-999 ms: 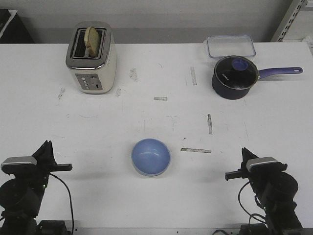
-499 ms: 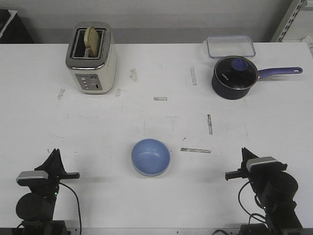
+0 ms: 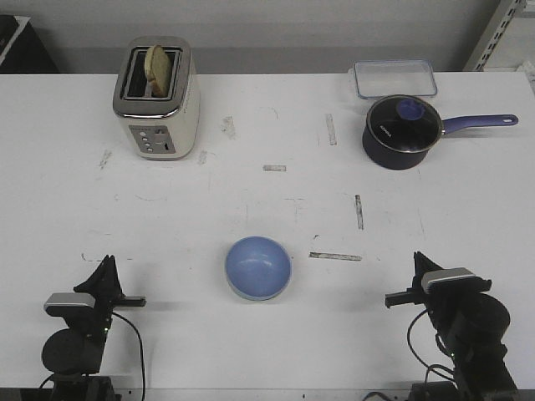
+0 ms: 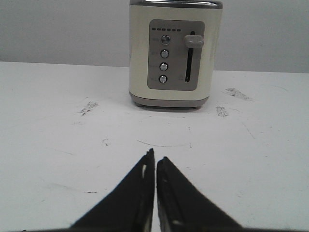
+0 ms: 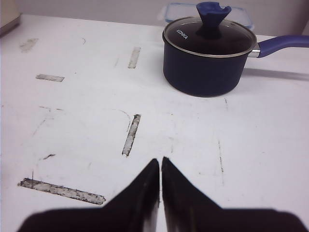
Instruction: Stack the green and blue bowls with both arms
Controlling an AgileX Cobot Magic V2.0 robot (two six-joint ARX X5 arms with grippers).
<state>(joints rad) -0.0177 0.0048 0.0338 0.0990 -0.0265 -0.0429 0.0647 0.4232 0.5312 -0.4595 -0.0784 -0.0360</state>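
**Both claws clenched, away from the bowl**

Front view: the blue bowl [image 3: 258,267] sat on the white table [image 3: 267,209], between my left gripper [image 3: 107,271] and right gripper [image 3: 415,263], touching neither.

Left wrist view: my fingers [image 4: 140,193] were clenched together, facing the cream toaster [image 4: 175,53].

Right wrist view: my fingers [image 5: 145,198] were clenched, empty, facing the dark blue saucepan [image 5: 207,60].

The scuffed white table [image 3: 267,209] carries a blue bowl [image 3: 258,267], toaster [image 3: 156,98], saucepan [image 3: 402,131] and clear container [image 3: 394,78].
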